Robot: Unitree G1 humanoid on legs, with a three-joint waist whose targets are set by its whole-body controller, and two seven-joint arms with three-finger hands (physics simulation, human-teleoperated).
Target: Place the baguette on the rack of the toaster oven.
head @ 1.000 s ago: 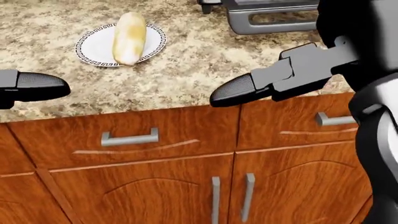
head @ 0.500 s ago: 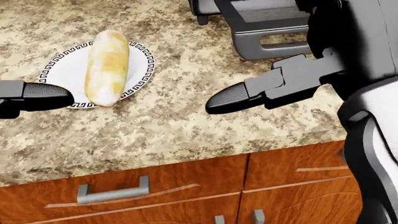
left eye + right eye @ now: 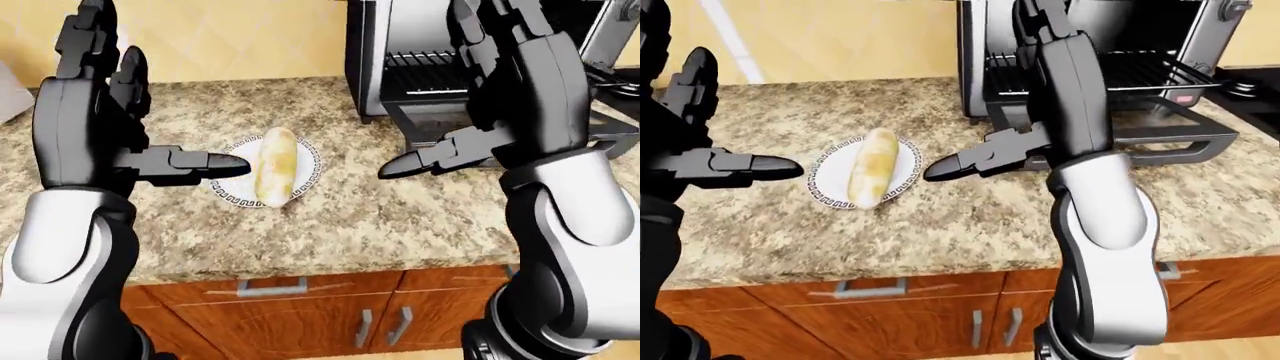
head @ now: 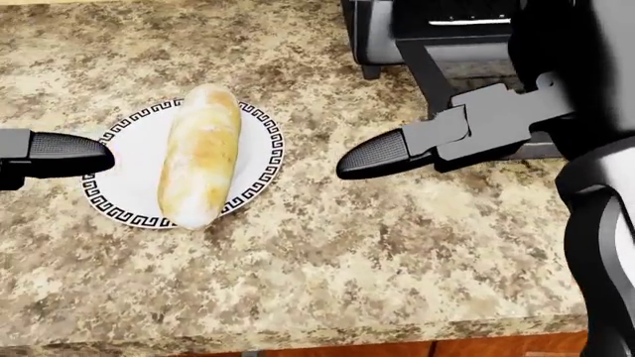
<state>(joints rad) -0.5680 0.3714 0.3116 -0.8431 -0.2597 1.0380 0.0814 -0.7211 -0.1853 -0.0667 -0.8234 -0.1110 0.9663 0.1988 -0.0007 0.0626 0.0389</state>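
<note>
Baguette [image 4: 200,165] lay lengthwise on patterned plate [image 4: 260,162], on granite table [image 4: 327,260]. Left hand [image 3: 95,127] wide, fingers spread, thumb pointing at plate's left edge, empty. Right hand [image 3: 510,90] wide, raised right of plate, empty. Toaster oven [image 3: 1100,52] far right, door [image 3: 1160,124] down, rack [image 3: 1145,71] exposed.

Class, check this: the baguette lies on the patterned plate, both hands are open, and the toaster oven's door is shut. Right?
Not quite. The toaster oven has its door folded down open, baring the rack, as the right-eye view shows. The baguette does lie on the plate, and the left hand and right hand are open.
</note>
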